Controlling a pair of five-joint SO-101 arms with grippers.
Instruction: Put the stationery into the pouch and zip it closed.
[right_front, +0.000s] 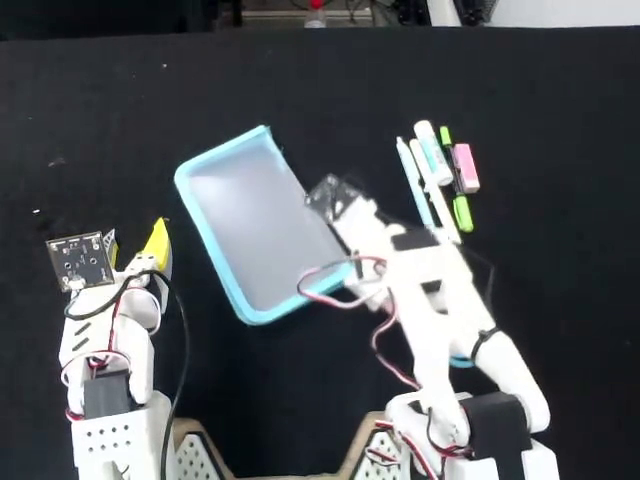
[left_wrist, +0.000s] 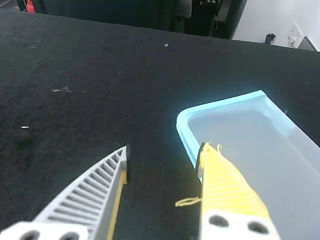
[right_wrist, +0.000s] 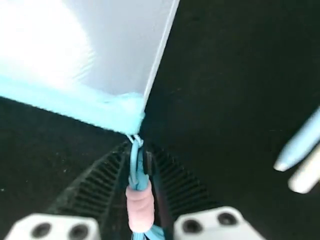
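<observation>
With the right jaws pinched on the zip pull (right_wrist: 136, 172) at the right side of the pouch (right_front: 250, 225) mid-worktop (right_front: 100, 120) and the left jaws wide just left of it (holding nothing), a tug could drag the unanchored pouch into the stationery (right_front: 440, 175) lying loose to its right.

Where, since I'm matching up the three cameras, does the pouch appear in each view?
High view: the pouch lies tilted near the picture's centre.
Left wrist view: the pouch lies just beyond the open left claw.
Right wrist view: a corner of the pouch meets the right claw, shut on its zip pull.
Shared landmark: the pouch's light-blue rim.
</observation>
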